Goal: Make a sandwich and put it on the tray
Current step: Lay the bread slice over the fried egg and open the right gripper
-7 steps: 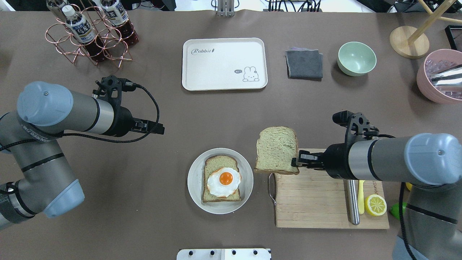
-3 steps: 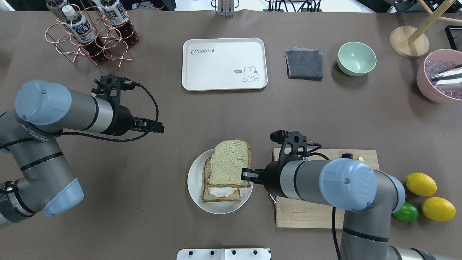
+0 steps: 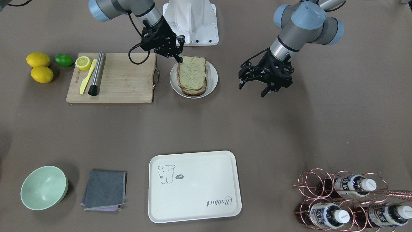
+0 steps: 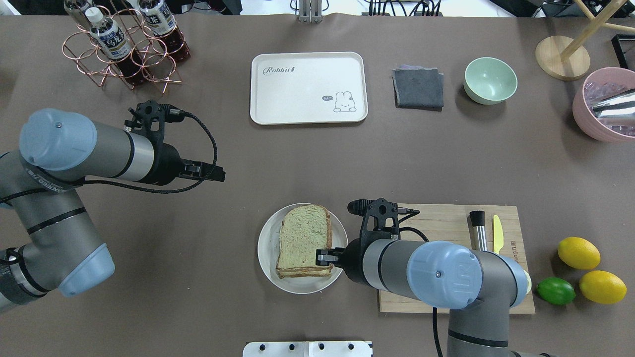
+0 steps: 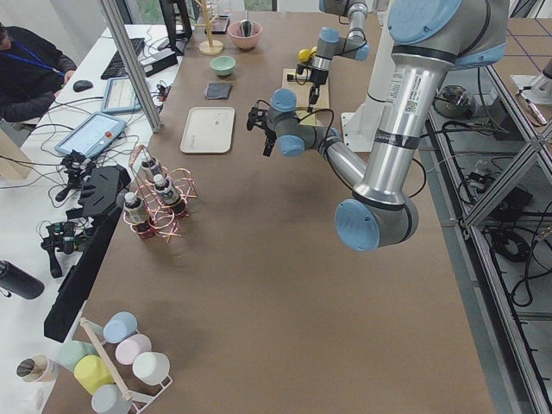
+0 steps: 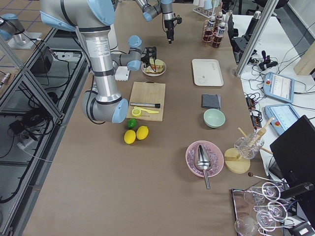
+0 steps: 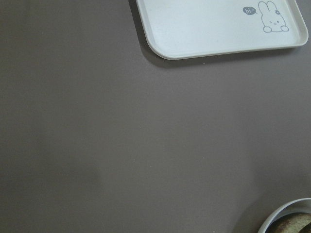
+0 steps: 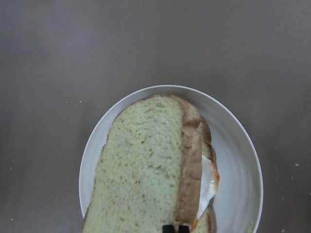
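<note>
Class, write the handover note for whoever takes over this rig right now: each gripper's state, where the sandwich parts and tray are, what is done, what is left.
Right gripper: jaws shut on a corner of the top slice, which lies over the egg and bottom slice on the round plate.
Left gripper: open, holding nothing, raised off to the plate's left.
Tray: far side of the table, no sandwich on it.
Done: the sandwich is stacked.
Left: release the slice, then move the sandwich onto the tray.
</note>
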Robot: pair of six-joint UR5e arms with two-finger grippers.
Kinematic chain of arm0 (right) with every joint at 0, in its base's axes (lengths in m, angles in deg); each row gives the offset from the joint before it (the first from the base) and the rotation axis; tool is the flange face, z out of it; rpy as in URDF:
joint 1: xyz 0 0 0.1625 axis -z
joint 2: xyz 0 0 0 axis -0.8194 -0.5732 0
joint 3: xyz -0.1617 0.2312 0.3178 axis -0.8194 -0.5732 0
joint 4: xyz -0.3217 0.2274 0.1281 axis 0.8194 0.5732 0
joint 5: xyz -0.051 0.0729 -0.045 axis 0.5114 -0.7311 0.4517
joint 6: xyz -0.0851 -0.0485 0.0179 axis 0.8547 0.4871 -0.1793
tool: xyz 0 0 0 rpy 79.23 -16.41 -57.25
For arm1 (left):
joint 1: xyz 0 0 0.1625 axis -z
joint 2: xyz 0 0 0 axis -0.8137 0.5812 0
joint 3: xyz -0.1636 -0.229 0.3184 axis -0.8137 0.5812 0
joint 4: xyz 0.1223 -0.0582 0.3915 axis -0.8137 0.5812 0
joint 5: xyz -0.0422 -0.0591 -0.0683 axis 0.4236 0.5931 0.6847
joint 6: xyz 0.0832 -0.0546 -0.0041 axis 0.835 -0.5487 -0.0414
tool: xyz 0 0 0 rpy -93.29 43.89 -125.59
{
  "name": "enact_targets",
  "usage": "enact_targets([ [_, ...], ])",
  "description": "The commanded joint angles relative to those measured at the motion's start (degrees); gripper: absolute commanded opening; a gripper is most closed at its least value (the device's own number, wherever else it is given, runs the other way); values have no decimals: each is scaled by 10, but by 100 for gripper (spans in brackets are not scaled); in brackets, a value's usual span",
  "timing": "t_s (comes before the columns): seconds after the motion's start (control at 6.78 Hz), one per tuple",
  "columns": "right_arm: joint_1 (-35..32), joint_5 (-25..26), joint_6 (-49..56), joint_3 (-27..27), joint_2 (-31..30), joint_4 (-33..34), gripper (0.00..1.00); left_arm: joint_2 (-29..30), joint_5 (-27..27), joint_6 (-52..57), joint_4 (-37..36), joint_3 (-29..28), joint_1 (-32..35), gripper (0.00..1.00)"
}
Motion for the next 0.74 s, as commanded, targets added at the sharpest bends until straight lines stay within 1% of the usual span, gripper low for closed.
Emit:
enact_targets([
  [0.0,8,11,2,-4,2,0,0,-1,0,-2,0,0,0,97],
  [0.44,8,14,5,-9,3,-1,0,-1,0,-2,0,0,0,97],
  [0.59,5,14,15,-11,3,-1,91,-1,0,-2,0,-1,0,97],
])
